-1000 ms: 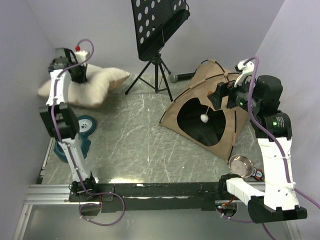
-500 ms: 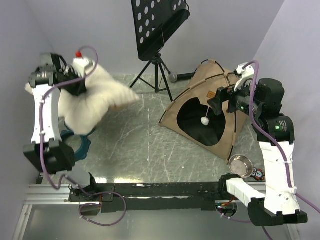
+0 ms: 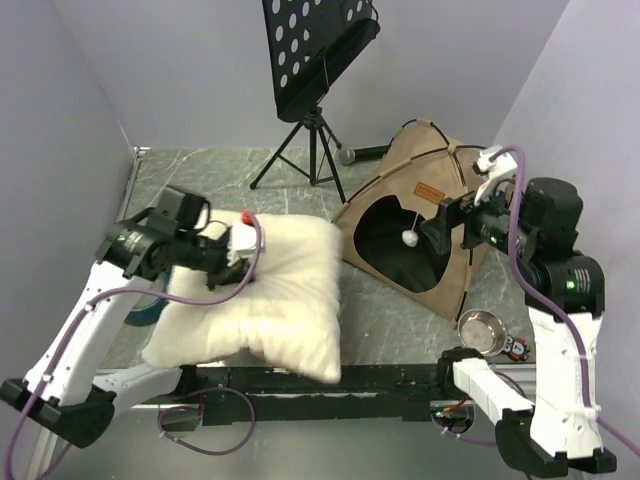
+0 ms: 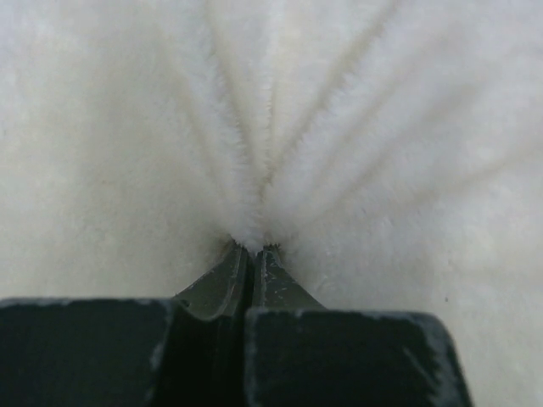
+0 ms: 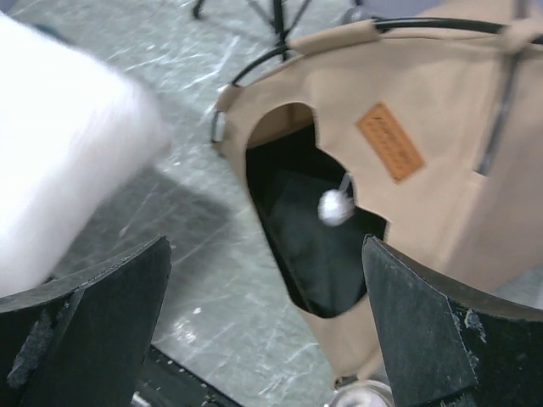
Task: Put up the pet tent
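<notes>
The pet tent point(image 3: 415, 205) stands upright on the far right of the worktop point(image 3: 390, 320), tan panels up and black poles arching over the top. Its dark opening faces the near left, and a small white pom-pom point(image 3: 408, 237) dangles inside it. The brown label patch point(image 3: 430, 192) sits just above that opening.

Over to the right pincer point(image 3: 443, 226), which hangs on the tent's near-right side. The right wrist view has both black fingers point(image 5: 93, 314) spread wide apart, with nothing between them but a look straight at the tent point(image 5: 441, 203), its patch point(image 5: 389, 142) and the pom-pom point(image 5: 336, 206). That pincer is open and holds nothing.

Now the left pincer point(image 3: 240, 262), and this one is busy. It is clamped tight on the cream-white pillow point(image 3: 290, 290), which spreads across the near-left of the worktop just beside the tent's left edge. Up close, the two fingertips point(image 4: 237, 263) are pressed together with a pinch of fluffy pillow point(image 4: 382, 127) between them, folds fanning out from the bite. The pillow shows as a white blur at the left of the right wrist view.

Near right, a small metal bowl point(image 3: 480, 330) sits near the tent. At the far side stands a black music stand point(image 3: 315, 50), with a microphone point(image 3: 360, 154) lying at the tent's far edge.
</notes>
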{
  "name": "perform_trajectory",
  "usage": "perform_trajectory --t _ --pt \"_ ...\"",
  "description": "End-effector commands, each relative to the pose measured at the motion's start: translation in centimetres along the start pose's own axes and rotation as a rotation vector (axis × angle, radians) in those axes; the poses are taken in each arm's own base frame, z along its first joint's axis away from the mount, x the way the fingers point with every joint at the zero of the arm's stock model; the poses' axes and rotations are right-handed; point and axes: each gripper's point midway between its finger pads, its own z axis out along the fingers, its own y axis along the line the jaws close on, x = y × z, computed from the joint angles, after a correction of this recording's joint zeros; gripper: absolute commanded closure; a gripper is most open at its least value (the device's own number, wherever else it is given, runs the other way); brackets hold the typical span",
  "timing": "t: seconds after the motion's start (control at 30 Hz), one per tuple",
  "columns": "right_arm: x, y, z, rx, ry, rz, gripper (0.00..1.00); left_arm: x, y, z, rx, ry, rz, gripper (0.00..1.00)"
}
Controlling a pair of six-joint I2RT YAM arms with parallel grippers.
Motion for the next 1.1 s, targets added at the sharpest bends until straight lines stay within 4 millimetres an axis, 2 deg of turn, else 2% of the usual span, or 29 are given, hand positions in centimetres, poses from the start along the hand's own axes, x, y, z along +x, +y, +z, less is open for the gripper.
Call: perform_trajectory --t 0.0,0.07,0.17,0.27,0.4,0.47,0.63,0.83,0.93,1.07 --pt "0.1 -3.0 -1.2 0.184 -0.007 0.033 0.00 -6.6 0.6 3.6 0.092 -0.174 0.011 0.99" --pt "2.3 -5.4 -0.8 0.287 0.050 0.134 0.00 -8.6 0.1 5.3 0.180 -0.185 0.041 0.99" --pt "5.9 -6.6 -0.1 0.327 0.112 0.250 0.00 -10.9 -0.8 8.4 0.263 -0.177 0.090 0.99" --pt "7.9 -6.8 0.4 0.328 0.149 0.280 0.00 -13.0 0.3 11.4 0.234 -0.215 0.080 0.99" --pt "9.5 -7.8 0.8 0.354 0.195 0.275 0.00 -14.9 1.6 14.3 0.177 -0.279 0.070 0.99" --pt "10.0 -8.4 1.1 0.371 0.203 0.265 0.01 -15.2 1.4 15.2 0.183 -0.299 0.081 0.99" --pt "11.9 -8.9 2.4 0.339 0.253 0.266 0.08 -14.4 0.0 17.2 0.258 -0.282 0.131 0.99" --pt "12.0 -8.0 3.6 0.259 0.237 0.285 0.20 -14.3 -4.3 19.2 0.355 -0.269 0.322 0.99" --pt "12.1 -7.9 3.7 0.248 0.241 0.291 0.33 -14.2 -5.7 20.8 0.394 -0.270 0.429 0.99" --pt "12.1 -7.6 3.9 0.231 0.237 0.302 0.54 -13.5 -6.0 23.7 0.493 -0.231 0.586 0.99"
